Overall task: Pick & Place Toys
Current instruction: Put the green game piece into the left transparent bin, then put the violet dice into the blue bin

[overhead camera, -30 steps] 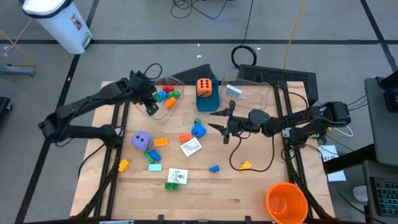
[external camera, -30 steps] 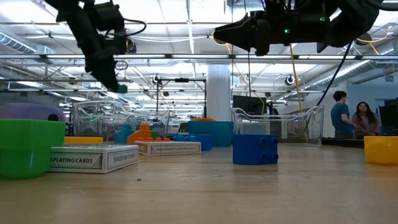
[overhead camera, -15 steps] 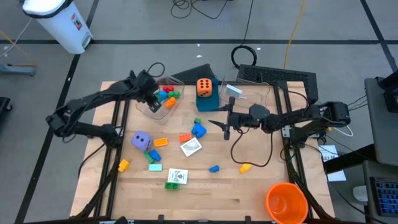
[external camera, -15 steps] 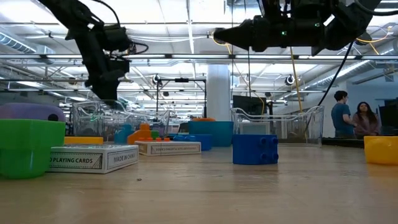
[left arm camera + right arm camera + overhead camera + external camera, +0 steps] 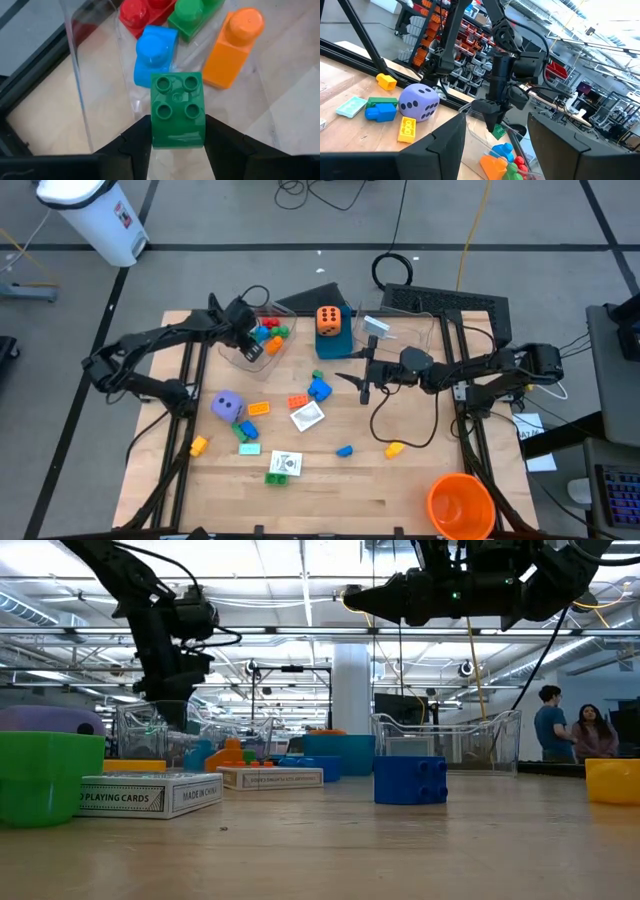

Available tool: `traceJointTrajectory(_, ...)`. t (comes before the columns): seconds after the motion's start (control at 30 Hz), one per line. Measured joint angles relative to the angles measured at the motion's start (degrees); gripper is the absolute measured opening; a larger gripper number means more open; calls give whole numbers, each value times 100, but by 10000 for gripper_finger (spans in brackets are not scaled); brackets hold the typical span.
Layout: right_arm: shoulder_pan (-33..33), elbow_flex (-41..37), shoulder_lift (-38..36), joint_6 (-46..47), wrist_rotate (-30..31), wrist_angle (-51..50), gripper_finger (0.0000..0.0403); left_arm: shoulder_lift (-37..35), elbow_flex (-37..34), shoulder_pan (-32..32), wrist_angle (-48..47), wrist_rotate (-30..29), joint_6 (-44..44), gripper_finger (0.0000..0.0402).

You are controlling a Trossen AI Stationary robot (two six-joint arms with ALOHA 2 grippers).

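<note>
Nearest, an orange cup (image 5: 461, 505) is seen at the table's front right corner, and loose toys are spread mid-table: a purple die (image 5: 228, 406), white cards (image 5: 284, 464) and small bricks, with bare wood between them. Farther back, the right gripper (image 5: 362, 379) is held above open table, fingers parted around nothing. At the rear, the left gripper (image 5: 178, 131) is clamped on a green brick (image 5: 177, 109), just inside the clear tub (image 5: 240, 360) wall, above other bricks.

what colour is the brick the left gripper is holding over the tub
Green. The brick sits between the left gripper fingers above the clear tub; the left wrist view shows it best.
</note>
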Motion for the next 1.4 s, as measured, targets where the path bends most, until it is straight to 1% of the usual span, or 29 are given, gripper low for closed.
traceJointTrajectory(0.07,0,0,0,22,-1,0,208,0,-137,0,122,-2,-25,162)
traceJointTrajectory(0.2,0,0,0,33,-2,0,208,2,-308,13,171,-12,-67,140)
traceJointTrajectory(0.33,0,0,0,33,0,14,208,0,-381,13,270,-13,-74,140)
traceJointTrajectory(0.5,0,0,0,39,0,50,208,0,-396,50,288,-13,-85,167)
traceJointTrajectory(0.57,0,0,0,46,0,48,208,0,-396,60,290,-18,-100,171)
traceJointTrajectory(0.63,0,0,0,50,0,50,208,0,-396,72,286,-17,-123,164)
traceJointTrajectory(0.73,0,0,0,52,0,49,208,0,-396,85,286,-27,-121,143)
traceJointTrajectory(0.87,0,2,0,48,0,48,208,0,-396,83,284,-26,-117,140)
traceJointTrajectory(0.93,0,2,0,46,0,50,208,0,-398,85,275,-26,-117,146)
traceJointTrajectory(1.07,0,2,0,38,0,48,208,0,-398,83,246,-26,-117,178)
traceJointTrajectory(1.13,0,2,0,37,0,48,208,0,-398,83,247,-26,-117,184)
traceJointTrajectory(1.2,0,2,0,37,0,48,208,0,-398,83,247,-26,-117,180)
traceJointTrajectory(1.4,0,2,0,35,0,48,208,0,-398,83,249,-26,-115,148)
